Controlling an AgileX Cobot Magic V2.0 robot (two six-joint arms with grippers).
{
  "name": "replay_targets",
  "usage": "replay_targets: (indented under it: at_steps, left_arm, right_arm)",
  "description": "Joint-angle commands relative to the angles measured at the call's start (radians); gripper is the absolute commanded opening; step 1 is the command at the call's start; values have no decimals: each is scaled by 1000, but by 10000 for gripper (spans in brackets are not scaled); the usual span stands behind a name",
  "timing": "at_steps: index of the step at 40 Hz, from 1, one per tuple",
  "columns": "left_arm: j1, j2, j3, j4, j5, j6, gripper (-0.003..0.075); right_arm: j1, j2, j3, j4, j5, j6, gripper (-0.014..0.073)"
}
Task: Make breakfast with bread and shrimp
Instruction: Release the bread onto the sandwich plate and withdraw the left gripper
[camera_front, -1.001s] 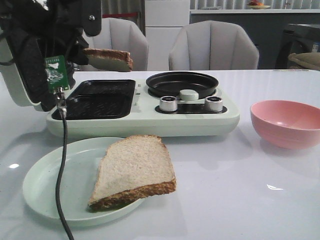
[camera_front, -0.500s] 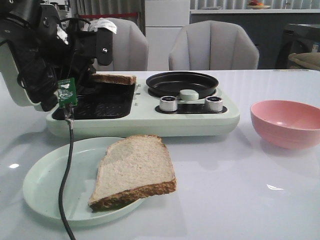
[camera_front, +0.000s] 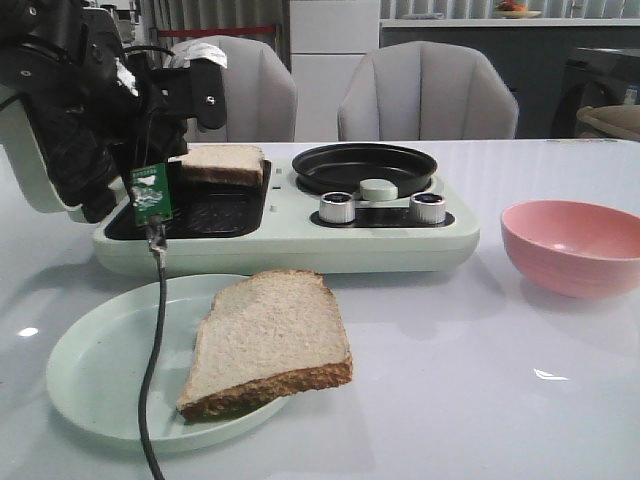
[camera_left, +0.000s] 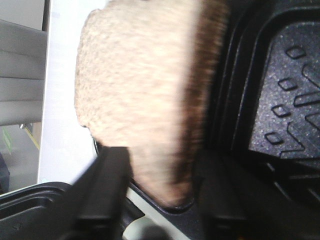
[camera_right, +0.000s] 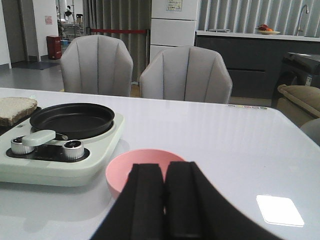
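Note:
One bread slice (camera_front: 268, 335) lies on a pale green plate (camera_front: 90, 370) at the front left. My left gripper (camera_front: 182, 155) is shut on the second bread slice (camera_front: 225, 162) and holds it low over the far right part of the black griddle (camera_front: 215, 205). In the left wrist view the slice (camera_left: 135, 95) sits between the two dark fingers (camera_left: 107, 190), blurred, with the ribbed griddle (camera_left: 290, 100) beside it. My right gripper (camera_right: 165, 200) is shut and empty, just in front of the pink bowl (camera_right: 125, 170). No shrimp shows in any view.
The pale green cooker (camera_front: 300, 240) holds a round black pan (camera_front: 362, 165) and two knobs (camera_front: 337, 207). The pink bowl (camera_front: 575, 245) stands at the right. A cable (camera_front: 150, 350) hangs from my left arm across the plate. Two grey chairs (camera_front: 428, 90) stand behind the table.
My left gripper has come down and toward the griddle with the bread slice, which has dropped from above the cooker to just over the griddle's far right part.

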Motion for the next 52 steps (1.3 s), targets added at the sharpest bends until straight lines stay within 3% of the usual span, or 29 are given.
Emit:
replay_targets:
  at_steps: [1, 15, 29, 35, 41, 52]
  left_arm:
    - [3, -61, -28, -36, -1, -15, 587]
    - [-38, -135, -28, -237, 36, -15, 603]
    - [-89, -302, -22, -663, 131, -15, 603]
    - [-89, -397, -22, -915, 211, -15, 603]
    - [-85, -503, -16, -1048, 281, -15, 603]
    - [-85, -734, 118, -1237, 272, -15, 603]
  right_arm:
    - [1, -20, -5, -14, -78, -4, 141]
    - [1, -20, -5, -14, -78, -4, 141]
    - [1, -20, -5, -14, -78, -4, 141]
    - [1, -20, -5, -14, -78, -4, 141]
    - [1, -20, -5, -14, -78, -4, 141]
    - [1, -20, -5, -14, -78, -4, 141]
